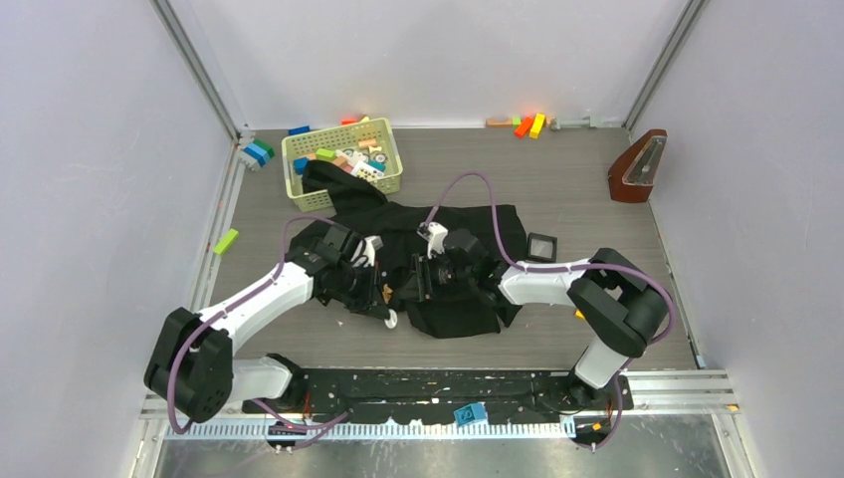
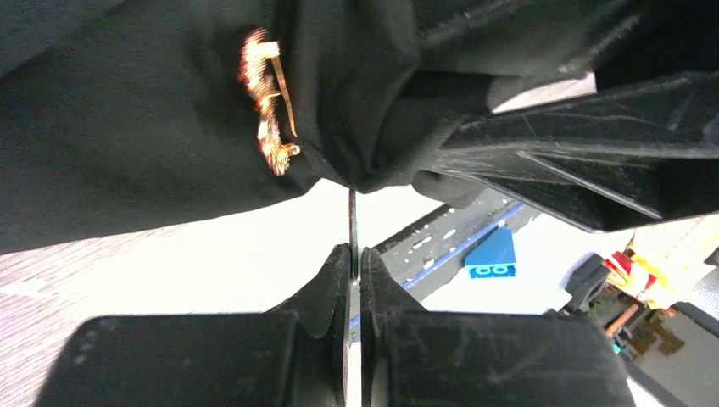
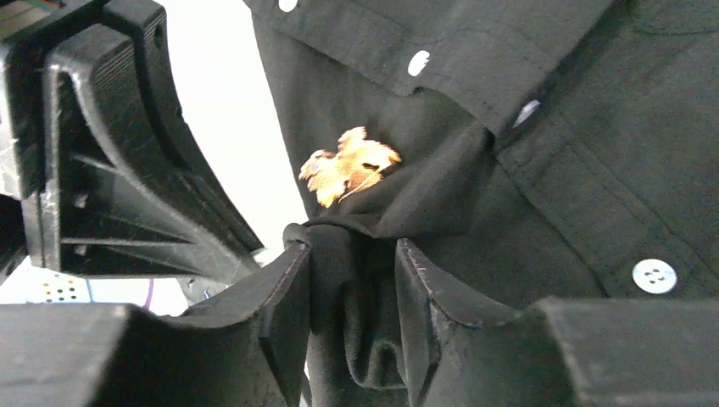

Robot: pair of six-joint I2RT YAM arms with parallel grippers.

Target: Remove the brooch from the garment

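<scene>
Opening around garment (image 3: 551, 170), right claw (image 3: 352, 254) just below brooch (image 3: 349, 165)

Left arm (image 1: 261, 296): stretches from near left toward centre.
Left gripper (image 2: 356, 252): fingers pressed together (only a slit between them).
Right arm (image 1: 557, 281): elbow right, forearm pointing left.
Right gripper (image 3: 352, 248): partly open around a fold of the garment (image 3: 543, 170).

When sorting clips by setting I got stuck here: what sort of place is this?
Most likely a robot test cell: plain grey walls on metal framing box in a tabletop, two arms are bolted to a rail at its near edge, and a basket of toy blocks sits at the back.
</scene>
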